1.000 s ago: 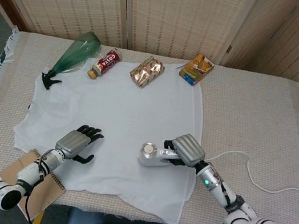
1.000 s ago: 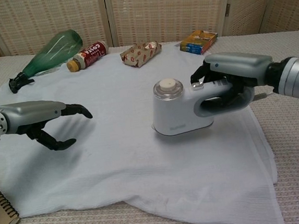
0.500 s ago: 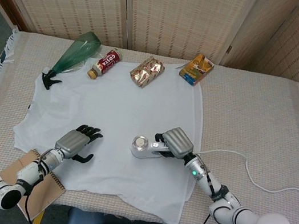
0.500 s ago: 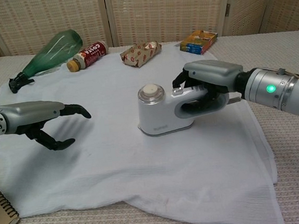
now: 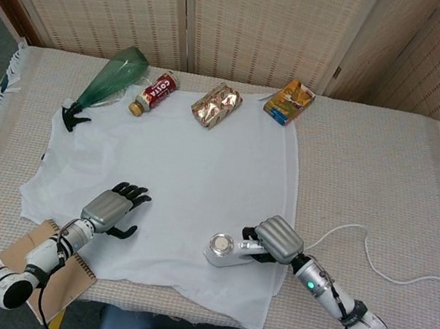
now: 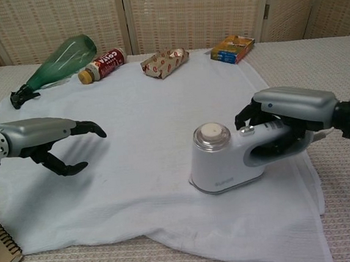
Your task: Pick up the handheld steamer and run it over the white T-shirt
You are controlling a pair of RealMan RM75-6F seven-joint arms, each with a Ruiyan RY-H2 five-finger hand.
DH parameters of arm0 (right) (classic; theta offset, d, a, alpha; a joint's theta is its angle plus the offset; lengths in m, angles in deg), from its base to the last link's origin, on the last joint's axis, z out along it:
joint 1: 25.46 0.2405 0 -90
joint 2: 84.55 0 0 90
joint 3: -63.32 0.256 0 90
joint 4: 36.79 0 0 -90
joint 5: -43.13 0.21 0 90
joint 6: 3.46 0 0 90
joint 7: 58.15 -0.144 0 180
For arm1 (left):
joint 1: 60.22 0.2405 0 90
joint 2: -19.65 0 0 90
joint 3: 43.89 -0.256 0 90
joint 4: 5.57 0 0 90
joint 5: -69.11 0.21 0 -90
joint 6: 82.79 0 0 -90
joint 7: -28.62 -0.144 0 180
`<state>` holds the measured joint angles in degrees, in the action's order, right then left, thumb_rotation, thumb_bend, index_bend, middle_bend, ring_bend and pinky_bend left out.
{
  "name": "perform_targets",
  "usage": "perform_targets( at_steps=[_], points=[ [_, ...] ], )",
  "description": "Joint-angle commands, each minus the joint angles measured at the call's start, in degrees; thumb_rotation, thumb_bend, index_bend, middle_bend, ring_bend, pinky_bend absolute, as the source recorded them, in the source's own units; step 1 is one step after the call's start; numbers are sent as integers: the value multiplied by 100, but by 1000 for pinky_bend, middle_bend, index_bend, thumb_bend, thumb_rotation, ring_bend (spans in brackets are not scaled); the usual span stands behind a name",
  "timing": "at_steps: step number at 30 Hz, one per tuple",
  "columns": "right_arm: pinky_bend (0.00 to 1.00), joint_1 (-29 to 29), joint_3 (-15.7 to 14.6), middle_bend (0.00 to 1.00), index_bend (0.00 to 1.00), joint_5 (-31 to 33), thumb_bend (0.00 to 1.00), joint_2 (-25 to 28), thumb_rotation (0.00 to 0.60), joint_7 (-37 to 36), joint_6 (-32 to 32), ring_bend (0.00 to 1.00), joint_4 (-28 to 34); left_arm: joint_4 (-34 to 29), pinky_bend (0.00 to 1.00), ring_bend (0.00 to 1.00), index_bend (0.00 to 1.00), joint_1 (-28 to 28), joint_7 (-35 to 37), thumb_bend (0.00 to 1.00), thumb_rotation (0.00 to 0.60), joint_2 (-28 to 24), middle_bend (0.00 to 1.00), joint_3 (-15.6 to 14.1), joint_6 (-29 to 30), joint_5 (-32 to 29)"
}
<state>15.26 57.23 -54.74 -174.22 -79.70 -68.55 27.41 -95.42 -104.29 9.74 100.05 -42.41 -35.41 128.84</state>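
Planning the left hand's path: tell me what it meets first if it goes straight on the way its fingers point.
Probably only bare white T-shirt. The left hand points across the shirt; the handheld steamer seems nearer the robot than that line, though depth is unclear.

the right hand (image 6: 285,124) is covering most of the steamer's (image 6: 223,160) handle, and its arm is running off the chest view's right edge. the left hand's (image 6: 44,141) arm is leaving at the left edge. the notebook (image 6: 0,244) is showing only a corner. the steamer's small lettering is staying unreadable.
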Motion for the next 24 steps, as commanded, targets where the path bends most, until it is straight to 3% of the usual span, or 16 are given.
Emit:
perform_targets(
  at_steps=[1,6,10,16,20,24],
  points=[
    [1000,-210,-273,899,865,-201,673,185,600,113,-168,869,191,-15,0,0,155,17,-43,490,415,11,71,-2,37,-27],
    [1000,-545,-629,900,864,-392,673,409,600,133,-429,870,361,-72,0,0,155,16,-64,490,415,-5,72,10,38,-40],
    [1000,-721,-654,901,865,-455,673,531,600,95,-726,869,384,-104,0,0,156,9,-78,490,416,-16,72,12,32,-25],
    [1000,-506,55,901,865,-13,673,387,600,-12,-645,870,159,-152,0,0,155,24,-51,490,408,-29,71,39,72,-6],
    [1000,-145,615,901,864,396,672,-30,600,-43,-208,870,-387,-140,0,0,156,37,-46,490,415,-36,71,32,69,-20],
    [1000,203,976,901,864,699,672,-559,600,-75,250,870,-1115,-120,0,0,155,47,-44,490,408,-41,71,35,70,-50]
  ],
)
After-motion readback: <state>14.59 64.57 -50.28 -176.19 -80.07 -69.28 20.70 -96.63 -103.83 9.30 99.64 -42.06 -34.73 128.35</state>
